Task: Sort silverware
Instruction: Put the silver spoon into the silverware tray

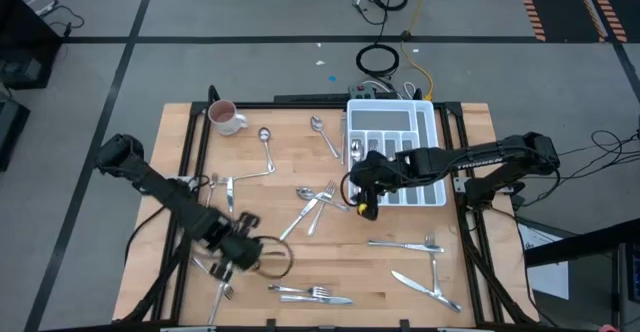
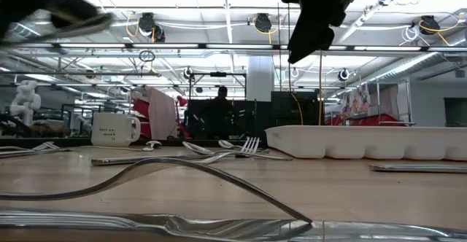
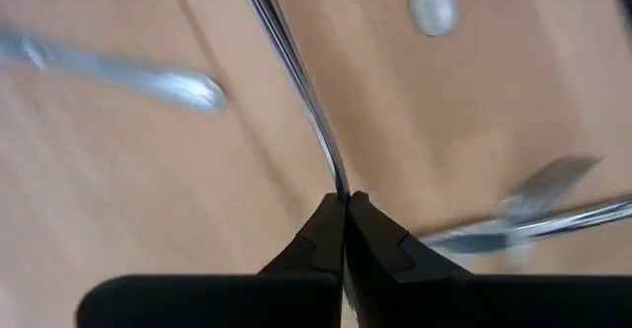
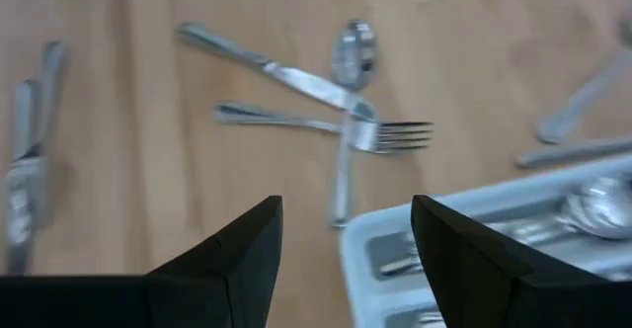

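Silverware lies scattered over the wooden table: spoons at the far side, a heap of fork, knife and spoon in the middle, and more pieces near the front edge. My left gripper, over the near left, is shut on a slim silver piece; which kind it is I cannot tell. My right gripper hangs open above the near left corner of the white tray, beside the heap, with nothing between its fingers. My left gripper pinches the slim silver piece partway along its length between its two fingertips. The fingers point steeply down. The piece sticks out on both sides of the fingertips, seen edge-on. The blurred table passes beneath it.
A white mug stands at the far left corner. The tray holds several pieces. A fork and knife and another knife lie at the near right. Bare wood shows between the heap and the front edge.
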Action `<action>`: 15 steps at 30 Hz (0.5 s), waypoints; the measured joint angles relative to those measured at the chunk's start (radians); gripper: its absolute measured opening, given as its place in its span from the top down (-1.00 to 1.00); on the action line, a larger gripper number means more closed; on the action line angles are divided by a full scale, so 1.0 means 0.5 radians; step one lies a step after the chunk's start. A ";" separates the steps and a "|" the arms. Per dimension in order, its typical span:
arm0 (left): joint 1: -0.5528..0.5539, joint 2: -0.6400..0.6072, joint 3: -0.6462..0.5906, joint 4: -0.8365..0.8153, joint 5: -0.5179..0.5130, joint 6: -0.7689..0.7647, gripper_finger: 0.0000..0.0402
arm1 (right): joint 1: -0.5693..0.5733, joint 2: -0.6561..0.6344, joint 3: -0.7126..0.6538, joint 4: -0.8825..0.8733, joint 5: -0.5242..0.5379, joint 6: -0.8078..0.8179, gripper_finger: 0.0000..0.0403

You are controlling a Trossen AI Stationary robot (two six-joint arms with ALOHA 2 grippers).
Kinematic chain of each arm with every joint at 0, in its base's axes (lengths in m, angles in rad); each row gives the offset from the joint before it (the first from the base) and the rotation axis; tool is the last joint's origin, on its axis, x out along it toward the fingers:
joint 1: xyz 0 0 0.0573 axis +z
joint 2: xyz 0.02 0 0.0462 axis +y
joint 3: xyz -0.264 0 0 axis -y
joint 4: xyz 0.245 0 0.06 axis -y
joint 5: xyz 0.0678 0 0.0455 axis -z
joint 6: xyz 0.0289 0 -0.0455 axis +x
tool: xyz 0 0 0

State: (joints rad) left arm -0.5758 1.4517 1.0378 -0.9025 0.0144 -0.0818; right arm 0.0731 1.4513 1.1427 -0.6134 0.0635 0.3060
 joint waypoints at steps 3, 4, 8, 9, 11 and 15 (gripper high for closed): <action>0.213 0.000 0.000 0.072 0.009 0.584 0.96 | 0.017 0.000 0.000 -0.003 -0.035 -0.006 -0.08; 0.278 0.000 0.000 0.090 0.008 0.767 0.96 | 0.020 0.000 0.000 -0.012 -0.036 -0.003 -0.08; 0.508 0.000 0.023 0.134 -0.070 1.517 0.96 | 0.028 0.000 0.000 -0.061 -0.035 0.055 -0.08; 0.557 0.000 0.035 0.137 -0.129 1.690 0.96 | 0.028 0.000 0.000 -0.092 -0.035 0.074 -0.08; 0.649 0.000 0.060 0.163 -0.253 2.001 0.96 | 0.028 -0.009 0.000 -0.182 -0.034 0.100 -0.08; 0.828 0.033 0.152 0.167 -0.378 2.450 0.96 | 0.028 -0.063 0.000 -0.251 -0.034 0.100 -0.08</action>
State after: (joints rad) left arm -0.1618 1.4682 1.1141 -0.8190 -0.1744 1.1429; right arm 0.0872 1.4197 1.1427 -0.7390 0.0467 0.3557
